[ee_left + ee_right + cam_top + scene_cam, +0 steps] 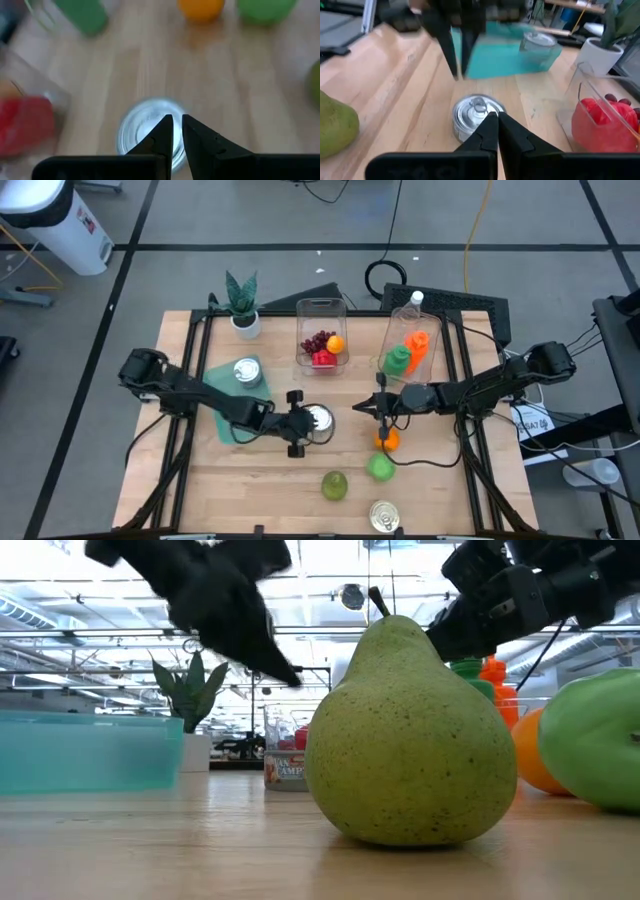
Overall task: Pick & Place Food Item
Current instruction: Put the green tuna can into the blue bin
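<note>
Left gripper point(322, 420), fingers nearly together, hovers over the tin can point(318, 418) mid-table; right gripper point(362, 408) (closed) just beside.

Silver tin can point(318, 418) upright at table centre.

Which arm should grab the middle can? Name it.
Left. Its gripper hangs right over the can, fingers nearly shut; the right gripper sits farther off, shut, by the orange.
</note>
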You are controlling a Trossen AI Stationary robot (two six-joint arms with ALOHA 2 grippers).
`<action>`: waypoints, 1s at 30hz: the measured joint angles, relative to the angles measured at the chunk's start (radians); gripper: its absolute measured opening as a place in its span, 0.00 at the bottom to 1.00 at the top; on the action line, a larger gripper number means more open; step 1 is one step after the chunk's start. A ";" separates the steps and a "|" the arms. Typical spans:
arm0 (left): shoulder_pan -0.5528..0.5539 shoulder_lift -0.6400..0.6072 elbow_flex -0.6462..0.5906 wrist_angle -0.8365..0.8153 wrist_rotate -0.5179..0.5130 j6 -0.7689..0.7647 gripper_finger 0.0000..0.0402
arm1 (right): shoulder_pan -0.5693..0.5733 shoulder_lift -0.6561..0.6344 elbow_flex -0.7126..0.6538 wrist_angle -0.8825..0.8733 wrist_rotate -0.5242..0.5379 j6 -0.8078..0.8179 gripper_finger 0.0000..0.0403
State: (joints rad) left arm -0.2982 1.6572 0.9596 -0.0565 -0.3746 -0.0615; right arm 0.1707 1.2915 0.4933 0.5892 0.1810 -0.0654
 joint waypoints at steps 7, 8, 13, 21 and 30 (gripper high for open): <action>-0.040 -0.335 -0.249 0.220 -0.008 0.017 0.13 | -0.003 0.062 0.174 -0.177 -0.003 -0.036 0.01; -0.044 -0.392 -0.306 0.269 0.002 0.018 0.13 | -0.003 0.079 0.206 -0.196 -0.004 -0.047 0.01; -0.067 -0.684 -0.540 0.389 0.002 -0.024 0.13 | -0.007 0.184 0.398 -0.473 -0.029 -0.066 0.01; -0.106 -0.954 -0.696 0.365 -0.027 -0.022 0.13 | -0.022 0.392 0.706 -0.825 -0.056 -0.103 0.01; -0.117 -1.004 -0.706 0.314 -0.027 -0.046 0.13 | -0.039 0.606 0.956 -1.036 -0.052 -0.151 0.10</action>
State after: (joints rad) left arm -0.4152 0.6537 0.2539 0.2577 -0.4015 -0.1080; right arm 0.1313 1.8978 1.4496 -0.4471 0.1288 -0.2165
